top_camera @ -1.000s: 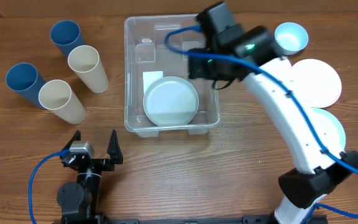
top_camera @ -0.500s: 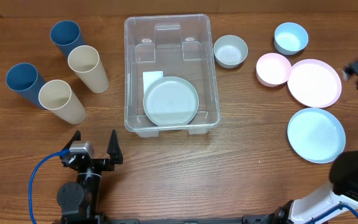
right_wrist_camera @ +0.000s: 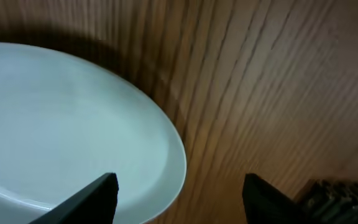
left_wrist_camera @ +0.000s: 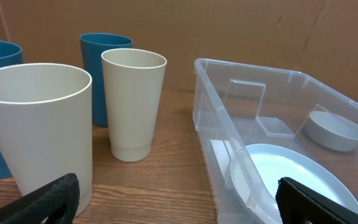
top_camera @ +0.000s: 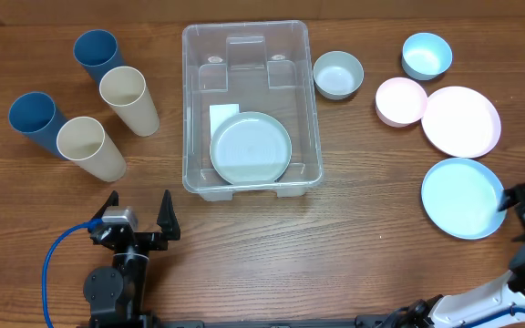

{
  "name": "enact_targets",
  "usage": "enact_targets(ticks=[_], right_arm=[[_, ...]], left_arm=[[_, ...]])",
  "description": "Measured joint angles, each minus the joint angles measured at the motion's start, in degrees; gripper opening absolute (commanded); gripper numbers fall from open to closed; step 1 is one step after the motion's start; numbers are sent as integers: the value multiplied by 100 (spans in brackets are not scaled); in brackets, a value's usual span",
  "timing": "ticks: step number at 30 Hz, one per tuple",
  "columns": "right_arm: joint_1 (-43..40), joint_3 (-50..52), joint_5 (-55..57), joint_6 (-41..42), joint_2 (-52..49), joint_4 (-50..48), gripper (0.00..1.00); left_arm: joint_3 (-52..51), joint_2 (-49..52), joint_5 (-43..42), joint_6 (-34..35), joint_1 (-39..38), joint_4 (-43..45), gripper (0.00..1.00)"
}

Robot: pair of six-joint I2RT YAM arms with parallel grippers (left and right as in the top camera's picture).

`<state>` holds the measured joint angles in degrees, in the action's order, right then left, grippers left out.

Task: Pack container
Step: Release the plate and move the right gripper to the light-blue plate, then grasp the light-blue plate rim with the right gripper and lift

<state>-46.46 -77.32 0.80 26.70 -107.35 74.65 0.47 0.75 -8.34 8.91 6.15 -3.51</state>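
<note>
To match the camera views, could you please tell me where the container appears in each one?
Overhead: container at centre top.
Left wrist: container fills the right half.
Right wrist: not in it; only a blue plate on wood.
Shared landmark: the pale plate inside the container, seen overhead and by left wrist.

two cream cups (top_camera: 129,100), two blue cups (top_camera: 97,53): ahead-left of left gripper (top_camera: 138,202) | pale plate (top_camera: 251,148): ahead-right of it | light blue plate (top_camera: 464,198): rim just at right gripper (right_wrist_camera: 178,196) | pink plate (top_camera: 461,121), pink bowl (top_camera: 401,101), blue bowl (top_camera: 427,56), grey bowl (top_camera: 338,75): farther off from it
</note>
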Motion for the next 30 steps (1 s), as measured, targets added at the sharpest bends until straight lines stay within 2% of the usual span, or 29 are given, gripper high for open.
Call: enact_targets(ticks=[2,4,5,7,9,10,22,30], right_arm=[[35,466,-107,-59,4,-529,67],[94,850,-201,-105,4,-894,63],[120,960,-284,-127,4,-1043,53],[129,1003,-361,-146,4,-1167,26],[129,1005,-363,-118,4,-1257,9],[125,1010,-387,-151,4,-1303,4],[109,1740,-503,-76,474,-2133,4],[120,1775,-546,-11,498,-2037,4]], left_arm=[[0,0,0,0,2,0,100],[0,0,0,0,2,2,100],[0,0,0,0,2,2,100],[0,0,0,0,2,0,100],[0,0,0,0,2,0,100],[0,0,0,0,2,0,100],[0,0,0,0,2,0,100],[0,0,0,0,2,0,100]])
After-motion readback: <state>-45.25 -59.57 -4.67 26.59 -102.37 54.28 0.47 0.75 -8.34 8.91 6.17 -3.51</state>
